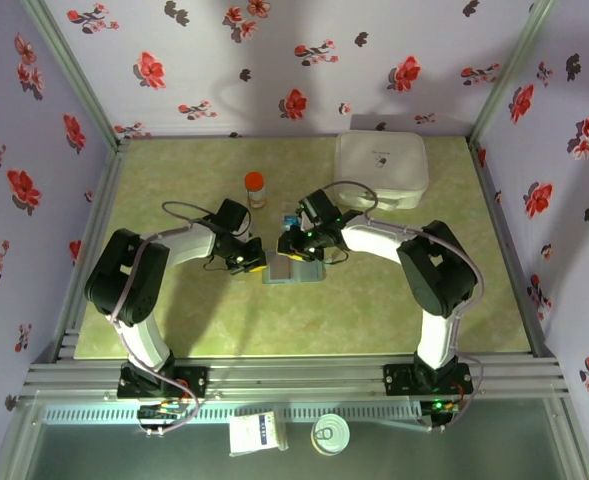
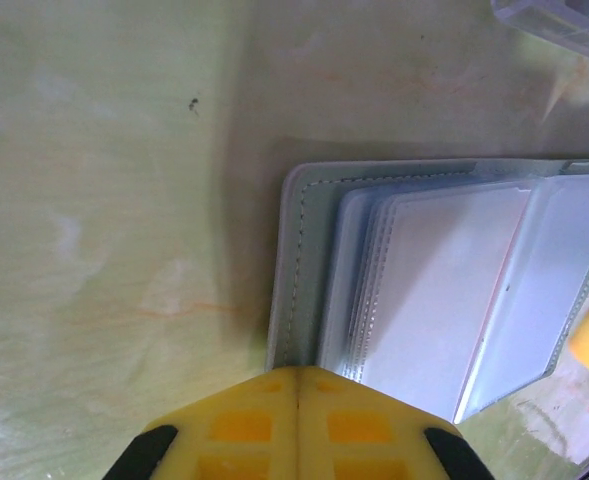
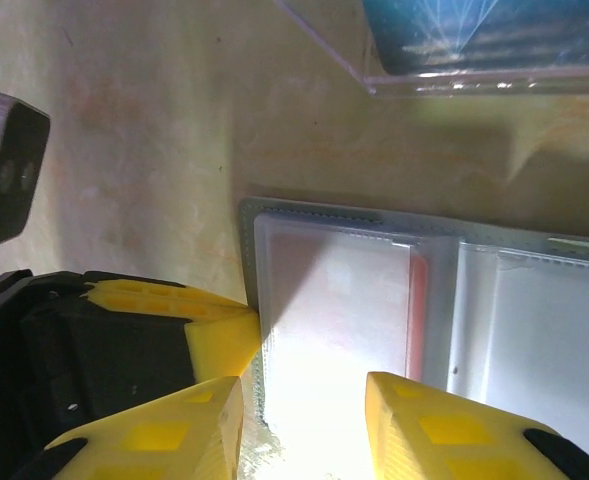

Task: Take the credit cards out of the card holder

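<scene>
The card holder [image 1: 296, 270] lies open on the table between both arms, its clear sleeves facing up [image 2: 444, 280]. My left gripper [image 2: 296, 375] is shut, its joined tips resting on the holder's stitched grey edge [image 2: 299, 260]. My right gripper [image 3: 304, 400] is open, one finger on each side of a frosted sleeve [image 3: 334, 310]. A red credit card [image 3: 418, 310] shows at that sleeve's edge, still inside. A blue card [image 3: 474, 30] lies just beyond the holder in a clear plastic box. From above, the left gripper [image 1: 257, 264] and right gripper [image 1: 296, 247] meet over the holder.
An orange-capped bottle [image 1: 255, 188] stands just behind the grippers. A white zip case [image 1: 381, 170] sits at the back right. Floral walls close in the table [image 1: 174, 320] on three sides. A corner of the clear plastic box [image 2: 564, 20] shows beyond the holder.
</scene>
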